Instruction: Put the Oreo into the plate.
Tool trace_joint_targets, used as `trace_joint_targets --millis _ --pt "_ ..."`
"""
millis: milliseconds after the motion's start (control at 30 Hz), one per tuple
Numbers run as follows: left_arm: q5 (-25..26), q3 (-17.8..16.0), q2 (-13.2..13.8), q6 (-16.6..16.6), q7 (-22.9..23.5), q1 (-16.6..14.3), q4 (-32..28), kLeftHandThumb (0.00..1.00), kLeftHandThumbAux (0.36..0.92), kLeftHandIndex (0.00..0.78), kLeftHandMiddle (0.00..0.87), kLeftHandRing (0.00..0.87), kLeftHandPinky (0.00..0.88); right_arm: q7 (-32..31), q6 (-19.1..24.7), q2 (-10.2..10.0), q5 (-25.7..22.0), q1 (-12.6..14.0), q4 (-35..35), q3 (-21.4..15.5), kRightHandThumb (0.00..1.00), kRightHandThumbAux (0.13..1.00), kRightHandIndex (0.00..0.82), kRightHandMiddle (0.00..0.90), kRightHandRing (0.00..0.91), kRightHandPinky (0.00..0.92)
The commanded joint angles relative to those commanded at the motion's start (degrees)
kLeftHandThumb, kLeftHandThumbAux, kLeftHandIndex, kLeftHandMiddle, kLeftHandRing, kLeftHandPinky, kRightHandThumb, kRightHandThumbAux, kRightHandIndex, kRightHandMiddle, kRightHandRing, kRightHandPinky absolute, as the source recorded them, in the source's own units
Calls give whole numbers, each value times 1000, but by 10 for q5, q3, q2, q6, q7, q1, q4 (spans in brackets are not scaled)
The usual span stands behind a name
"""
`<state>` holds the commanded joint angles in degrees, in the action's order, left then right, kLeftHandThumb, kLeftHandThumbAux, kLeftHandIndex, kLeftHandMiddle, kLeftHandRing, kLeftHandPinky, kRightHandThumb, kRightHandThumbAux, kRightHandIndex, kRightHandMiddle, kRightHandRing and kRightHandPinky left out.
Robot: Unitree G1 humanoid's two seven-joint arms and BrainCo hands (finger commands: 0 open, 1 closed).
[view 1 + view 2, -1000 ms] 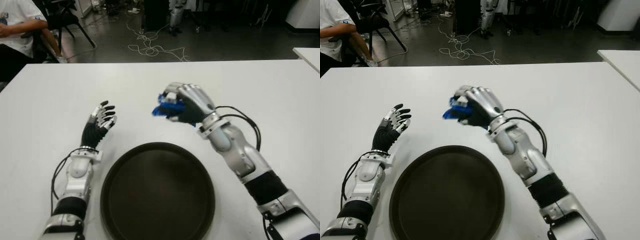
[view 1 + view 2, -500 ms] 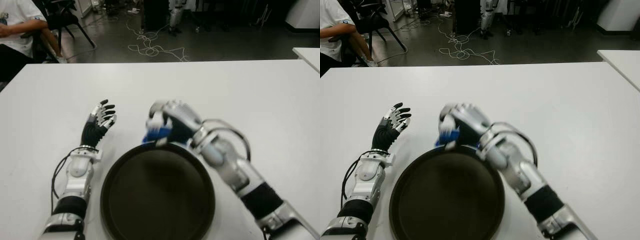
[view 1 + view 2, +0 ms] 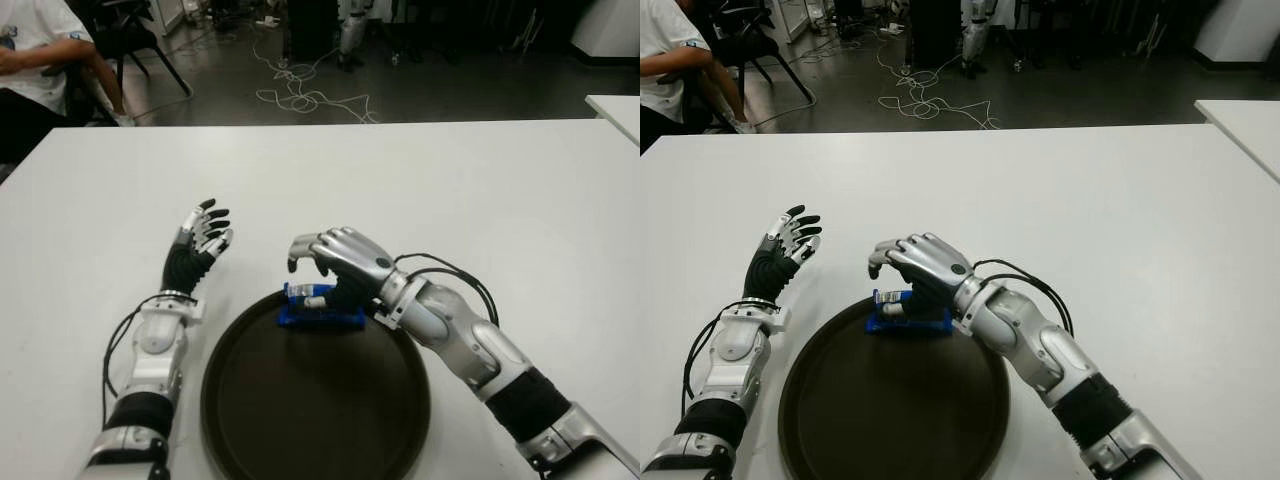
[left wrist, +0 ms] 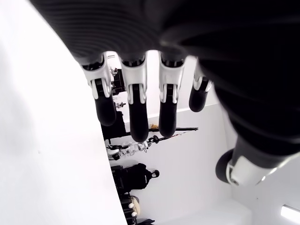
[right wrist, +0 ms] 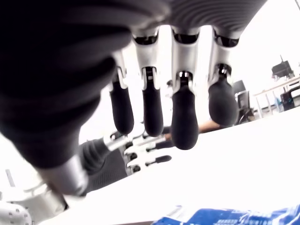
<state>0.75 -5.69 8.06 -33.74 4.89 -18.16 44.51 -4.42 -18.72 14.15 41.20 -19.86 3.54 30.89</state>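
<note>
Blue Oreo pack [image 3: 321, 306] lies flat inside the dark round plate [image 3: 315, 400], at the rim's 12 o'clock edge. Right hand [image 3: 338, 262] arches just above it, fingers [image 5: 183, 115] loosely spread, gripping nothing; pack sits under the palm. Left hand [image 3: 199, 241] at the plate's 10 o'clock over the white table [image 3: 520, 200], fingers extended, empty.

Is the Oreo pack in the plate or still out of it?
In: the Oreo pack lies inside the plate's far rim, under the right hand, whose fingers are spread.
</note>
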Motion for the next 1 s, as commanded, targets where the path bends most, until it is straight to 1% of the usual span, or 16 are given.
trace_joint_targets --millis 133,200,367,500,600,733,1000 --pt "0 0 0 2 0 1 -1 79 616 116 231 217 163 4 -8 -5 -8 0 7 -1 693 731 434 757 763 753" --pt "0 0 0 1 0 1 0 85 614 117 231 218 161 10 -18 -5 -11 2 10 -2 691 731 435 759 765 752" --pt "-4 0 0 -5 -6 -1 4 90 614 119 234 218 168 41 -47 -13 -15 3 31 -5 691 731 435 760 763 745" --pt "-8 1 2 -8 -9 -2 7 92 614 118 233 219 168 68 -71 -16 -8 -4 55 -4 693 730 436 758 760 743" --pt "-10 1 3 -9 -11 -2 7 88 622 113 231 219 165 74 -82 -14 -4 -9 69 -3 694 729 435 754 758 745" --pt "-11 0 2 -11 -12 -2 7 86 624 109 232 218 160 70 -88 -13 -3 -16 80 -3 694 729 434 752 758 749" --pt "-10 0 3 -14 -11 -4 11 90 609 123 240 225 173 55 -68 -12 12 -22 83 1 696 727 433 753 755 747"
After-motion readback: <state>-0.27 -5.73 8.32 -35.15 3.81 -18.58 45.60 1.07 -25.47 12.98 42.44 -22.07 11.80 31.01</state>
